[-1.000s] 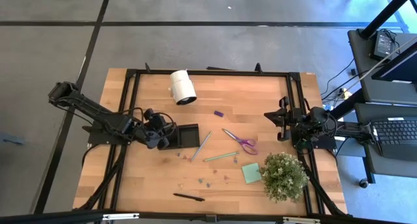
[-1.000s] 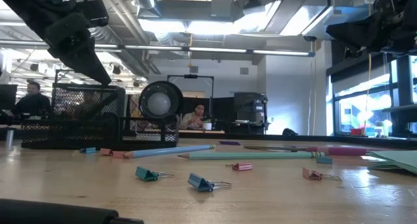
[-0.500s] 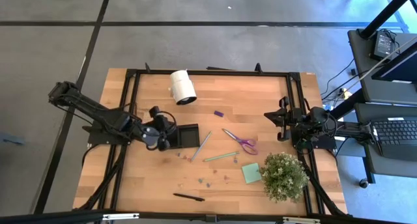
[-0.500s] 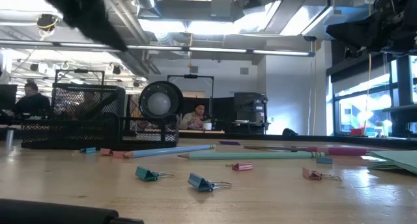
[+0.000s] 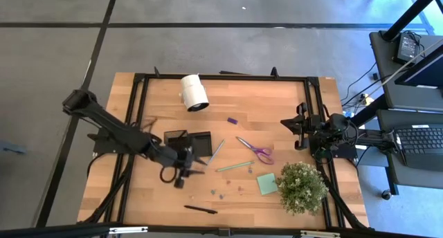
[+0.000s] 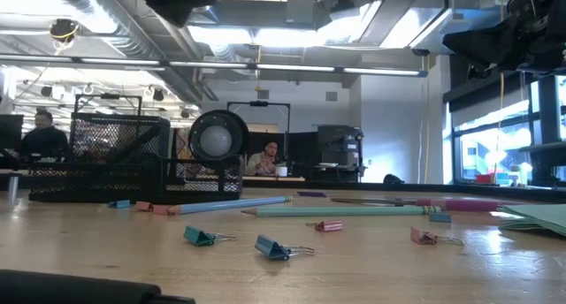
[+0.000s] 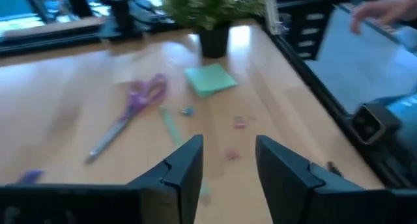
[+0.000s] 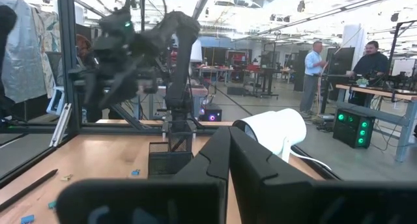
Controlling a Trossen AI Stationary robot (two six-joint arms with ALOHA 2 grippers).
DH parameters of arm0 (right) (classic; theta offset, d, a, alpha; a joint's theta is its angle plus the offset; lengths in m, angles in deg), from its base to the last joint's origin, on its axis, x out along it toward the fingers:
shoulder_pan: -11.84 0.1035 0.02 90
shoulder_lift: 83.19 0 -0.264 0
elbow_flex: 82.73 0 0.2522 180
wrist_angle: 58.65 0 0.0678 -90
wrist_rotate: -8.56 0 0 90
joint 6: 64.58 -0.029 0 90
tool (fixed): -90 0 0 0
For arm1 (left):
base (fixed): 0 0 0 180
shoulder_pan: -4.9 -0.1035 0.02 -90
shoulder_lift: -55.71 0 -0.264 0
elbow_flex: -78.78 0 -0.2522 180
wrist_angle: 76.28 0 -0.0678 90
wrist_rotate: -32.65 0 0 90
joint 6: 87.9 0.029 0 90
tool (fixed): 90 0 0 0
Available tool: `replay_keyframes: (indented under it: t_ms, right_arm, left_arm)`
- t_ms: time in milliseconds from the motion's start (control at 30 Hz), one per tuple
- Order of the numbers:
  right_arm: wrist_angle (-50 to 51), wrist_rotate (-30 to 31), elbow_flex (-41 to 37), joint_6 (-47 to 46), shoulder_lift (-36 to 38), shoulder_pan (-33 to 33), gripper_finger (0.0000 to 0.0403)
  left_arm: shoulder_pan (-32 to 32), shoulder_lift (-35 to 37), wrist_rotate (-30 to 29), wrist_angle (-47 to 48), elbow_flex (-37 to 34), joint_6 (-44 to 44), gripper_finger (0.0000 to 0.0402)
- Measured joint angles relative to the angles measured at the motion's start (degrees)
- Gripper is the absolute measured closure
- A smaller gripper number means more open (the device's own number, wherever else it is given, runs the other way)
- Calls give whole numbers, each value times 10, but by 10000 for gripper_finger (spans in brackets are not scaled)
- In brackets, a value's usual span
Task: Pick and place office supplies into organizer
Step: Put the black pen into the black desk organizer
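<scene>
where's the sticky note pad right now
In the high view the light green sticky note pad lies on the table's right half, touching the left side of the potted plant, just below the purple scissors.

Overhead picture evenly lit, soft short shadows on the wooden table (image 5: 277, 106); grey floor with bluish glare at the right.

Low picture: strong backlight from ceiling lamps (image 6: 265, 34) and the windows (image 6: 495, 127) at the side, both burnt out white. Clips (image 6: 281, 248) nearest the lens slightly soft; dark shapes at the top edge are only silhouettes.

Left wrist picture smeared all over by motion blur; scissors (image 7: 130, 113) and plant (image 7: 215, 9) soft, bluish cast along the edges.

Right wrist picture: bright hall behind, the other arm (image 8: 130, 48) blurred, white cylindrical object overexposed.
</scene>
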Motion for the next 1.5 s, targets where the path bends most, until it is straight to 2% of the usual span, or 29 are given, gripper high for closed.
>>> replay_keyframes:
  t_ms: [167,267,433,567,667,933,1067,1500]
  right_arm:
    - [0,0,0,0,0,0,391]
    - [0,0,0,0,0,0,391]
    - [0,0,0,0,0,0,391]
    - [0,0,0,0,0,0,391]
    - [0,0,0,0,0,0,391]
    - [1,0,0,0,0,0,391]
    - [3,0,0,0,0,0,391]
    - [4,0,0,0,0,0,391]
  left_arm:
    - [32,-91,5,9,57,-30,254]
    - [54,-143,8,67,120,-37,256]
    - [78,-222,-9,224,225,-98,257]
    - [86,-276,3,265,281,-144,258]
    - [85,-311,33,272,312,-160,258]
    - [85,-390,100,284,383,-181,258]
    - [85,-422,114,331,412,-204,258]
    - [89,-439,133,354,424,-229,258]
